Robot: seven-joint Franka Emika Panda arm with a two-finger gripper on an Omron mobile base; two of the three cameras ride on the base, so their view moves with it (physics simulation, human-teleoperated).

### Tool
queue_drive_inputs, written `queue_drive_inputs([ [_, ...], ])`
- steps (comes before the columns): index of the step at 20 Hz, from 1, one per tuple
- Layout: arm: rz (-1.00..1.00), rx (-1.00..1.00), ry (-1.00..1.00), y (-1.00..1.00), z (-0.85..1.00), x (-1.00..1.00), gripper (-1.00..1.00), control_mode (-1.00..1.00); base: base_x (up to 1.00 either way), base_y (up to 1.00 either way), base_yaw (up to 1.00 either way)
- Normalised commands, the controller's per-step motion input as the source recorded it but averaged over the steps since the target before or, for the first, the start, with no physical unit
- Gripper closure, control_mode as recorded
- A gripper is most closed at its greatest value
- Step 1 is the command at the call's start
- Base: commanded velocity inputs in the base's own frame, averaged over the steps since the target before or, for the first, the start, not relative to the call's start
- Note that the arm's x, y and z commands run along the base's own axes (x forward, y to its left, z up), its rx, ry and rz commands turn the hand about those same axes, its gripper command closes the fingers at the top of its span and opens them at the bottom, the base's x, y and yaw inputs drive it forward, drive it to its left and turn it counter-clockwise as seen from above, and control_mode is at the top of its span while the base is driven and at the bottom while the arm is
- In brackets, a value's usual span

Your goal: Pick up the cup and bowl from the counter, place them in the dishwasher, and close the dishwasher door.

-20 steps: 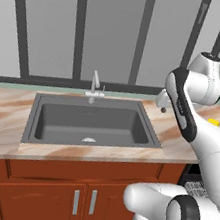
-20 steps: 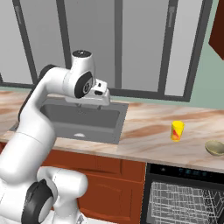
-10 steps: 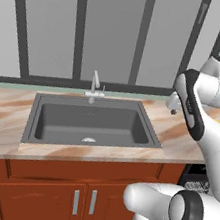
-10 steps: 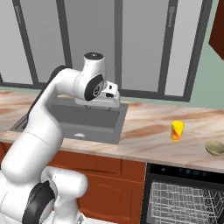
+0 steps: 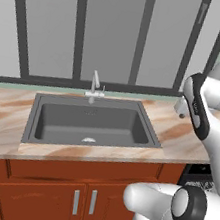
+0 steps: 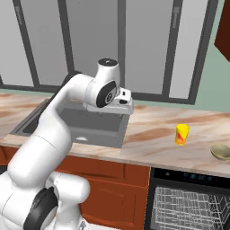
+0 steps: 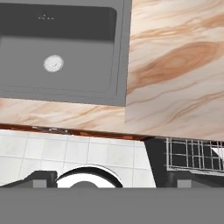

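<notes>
The yellow cup [image 6: 181, 134] stands upright on the marbled counter [image 6: 148, 141], right of the sink. The pale green bowl [image 6: 221, 152] rests further right, near the counter's front edge. Below them the black dishwasher [image 6: 188, 204] is open, with its grey wire rack [image 7: 194, 153] showing. The dishwasher door is lowered and partly in view. My gripper [image 6: 123, 108] hangs open and empty above the sink's right rim, well left of the cup, pointing down. In the left base view the gripper [image 5: 181, 109] peeks out behind my forearm.
The dark grey sink [image 5: 92, 122] with its faucet [image 5: 94, 84] fills the counter's middle. Reddish-brown cabinets [image 5: 67, 196] run beneath it. Tall windows [image 6: 143, 45] stand behind the counter. White floor tiles [image 7: 78, 151] lie in front of the cabinets.
My arm has swung to the right across the sink toward the counter by the cup. The gripper has stayed open. Cup and bowl have not moved.
</notes>
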Motion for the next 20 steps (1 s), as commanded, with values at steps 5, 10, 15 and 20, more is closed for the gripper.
queue_drive_inputs([
  [5, 0.0, -0.09, -0.02, -0.31, -0.21, 0.0, -1.0, -1.0, 0.0, 0.0, 0.0],
  [10, 0.0, -0.04, -0.02, -0.35, -0.1, 0.0, -1.0, -1.0, 0.0, 0.0, 0.0],
  [15, 0.0, 0.0, 0.0, -0.41, -0.05, 0.11, -1.0, -1.0, 0.0, 0.0, 0.0],
  [20, -0.01, 0.0, 0.0, -0.44, 0.0, 0.17, -1.0, -1.0, 0.0, 0.0, 0.0],
])
